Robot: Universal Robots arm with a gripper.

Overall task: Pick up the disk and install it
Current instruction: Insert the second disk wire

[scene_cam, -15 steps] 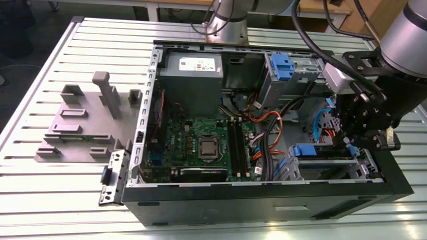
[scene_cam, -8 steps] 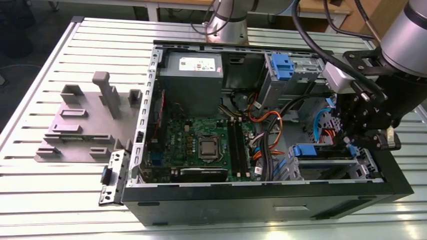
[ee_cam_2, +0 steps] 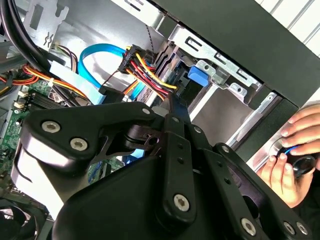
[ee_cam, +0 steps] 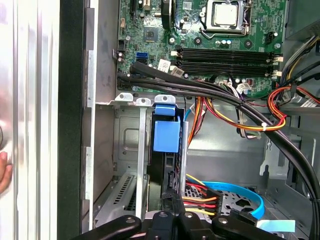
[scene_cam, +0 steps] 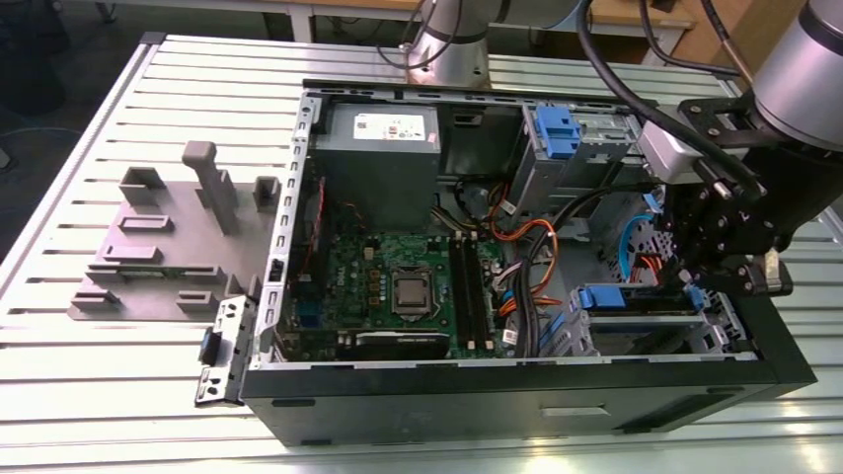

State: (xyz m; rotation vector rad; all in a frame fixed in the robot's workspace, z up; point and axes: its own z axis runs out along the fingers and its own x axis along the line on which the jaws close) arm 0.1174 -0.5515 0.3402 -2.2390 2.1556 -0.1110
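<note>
The disk [scene_cam: 642, 299] sits edge-up in the drive cage [scene_cam: 718, 331] at the front corner of the open computer case, on the exterior view's right. Its blue carrier tab [ee_cam: 166, 135] lines up with the cage opening and also appears in the second wrist view [ee_cam_2: 197, 77]. My gripper [scene_cam: 694, 286] hangs over the end of the disk away from the tab. Its fingertips [ee_cam_2: 171, 102] are pressed together, right at the disk's edge [ee_cam: 169, 172]. In the first wrist view the gripper [ee_cam: 172, 201] stands beside a red, yellow and black cable bundle [ee_cam: 200, 200].
The black computer case [scene_cam: 527, 385] lies open, showing the motherboard [scene_cam: 395, 276], the grey power-supply box [scene_cam: 382, 148] and thick black cables [ee_cam: 210, 90]. A grey slotted stand [scene_cam: 158, 247] stands on the exterior view's left. A person's hand [ee_cam_2: 290, 150] rests outside the case wall.
</note>
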